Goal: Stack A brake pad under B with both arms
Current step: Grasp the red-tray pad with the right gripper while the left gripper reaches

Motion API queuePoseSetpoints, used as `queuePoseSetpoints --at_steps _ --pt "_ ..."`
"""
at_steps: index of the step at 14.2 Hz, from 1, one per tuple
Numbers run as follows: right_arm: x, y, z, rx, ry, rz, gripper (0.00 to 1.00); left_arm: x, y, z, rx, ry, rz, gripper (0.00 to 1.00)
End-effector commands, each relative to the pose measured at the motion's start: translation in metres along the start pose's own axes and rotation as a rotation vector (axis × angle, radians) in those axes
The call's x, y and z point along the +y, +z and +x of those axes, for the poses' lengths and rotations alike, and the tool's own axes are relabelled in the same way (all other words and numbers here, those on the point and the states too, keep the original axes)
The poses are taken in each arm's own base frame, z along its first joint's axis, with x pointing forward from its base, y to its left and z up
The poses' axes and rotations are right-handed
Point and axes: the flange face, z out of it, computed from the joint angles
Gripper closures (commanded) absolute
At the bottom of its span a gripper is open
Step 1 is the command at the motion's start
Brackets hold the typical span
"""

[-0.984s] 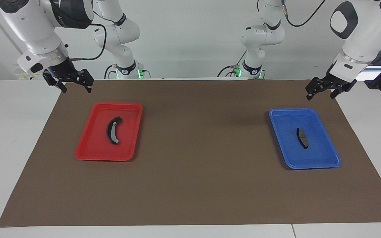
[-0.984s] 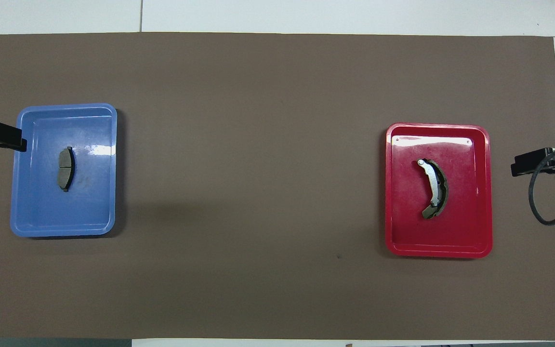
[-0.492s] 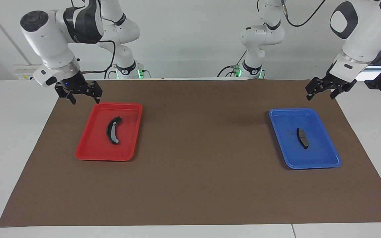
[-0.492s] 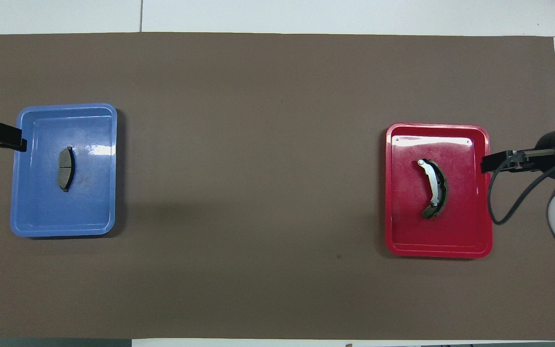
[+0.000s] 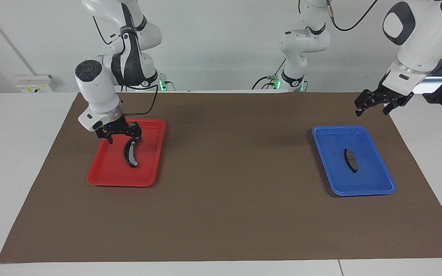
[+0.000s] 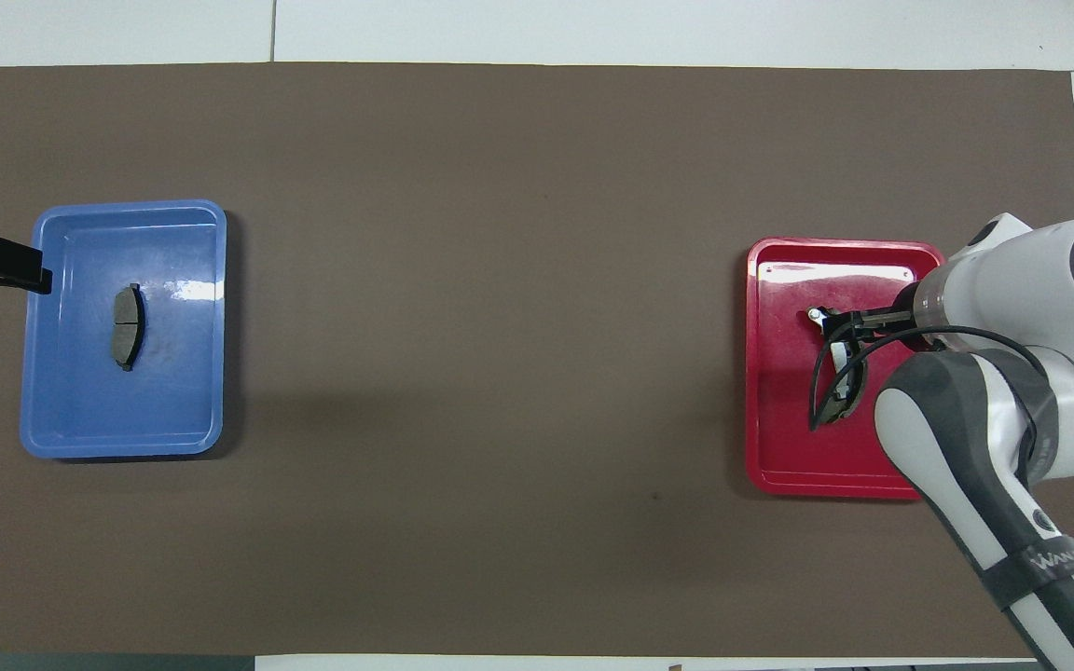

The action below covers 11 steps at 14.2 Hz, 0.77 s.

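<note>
Lying flat in the blue tray (image 5: pixel 382 186), the A brake pad (image 5: pixel 351 160) rests near the tray's middle, untouched, its long axis running toward and away from the robots. The blue tray sits on the brown mat (image 5: pixel 228 214) toward the left arm's end of the table (image 5: pixel 10 153).

B (image 5: pixel 130 153), the curved black pad with the pale strip, lies in the red tray (image 5: pixel 102 178) toward the right arm's end of the mat, roughly at the tray's centre. The two trays stand well apart, with bare mat between them.

The right gripper (image 5: pixel 122 137) is over the red tray, at the end of B farther from the robots. Its jaws stand open, one finger to each side of that end. Whether a fingertip touches the pad cannot be told. In the overhead view the right arm's cable crosses in front of B.

The left gripper (image 5: pixel 372 108) hangs high up near the blue tray, clear of the tray and of the A brake pad. Its jaws are open and hold nothing. The left arm waits.
</note>
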Motion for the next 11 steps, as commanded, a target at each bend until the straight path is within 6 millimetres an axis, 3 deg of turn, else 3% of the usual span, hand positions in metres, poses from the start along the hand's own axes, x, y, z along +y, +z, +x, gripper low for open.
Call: queuePoseSetpoints --at_steps 1,6,8,11 --pt "0.009 0.025 -0.008 0.016 -0.056 0.007 0.0 -0.011 0.011 -0.008 0.063 -0.016 0.01 0.01" --pt "0.01 0.047 -0.017 -0.014 -0.012 0.041 0.0 -0.013 0.068 -0.008 0.117 0.073 0.018 0.01" --pt "0.008 0.057 -0.013 0.005 -0.003 0.043 0.0 -0.029 0.095 -0.008 0.124 0.079 0.022 0.01" --pt "0.01 0.074 -0.014 0.003 -0.003 0.03 0.0 -0.036 0.136 0.002 0.102 0.107 0.022 0.01"
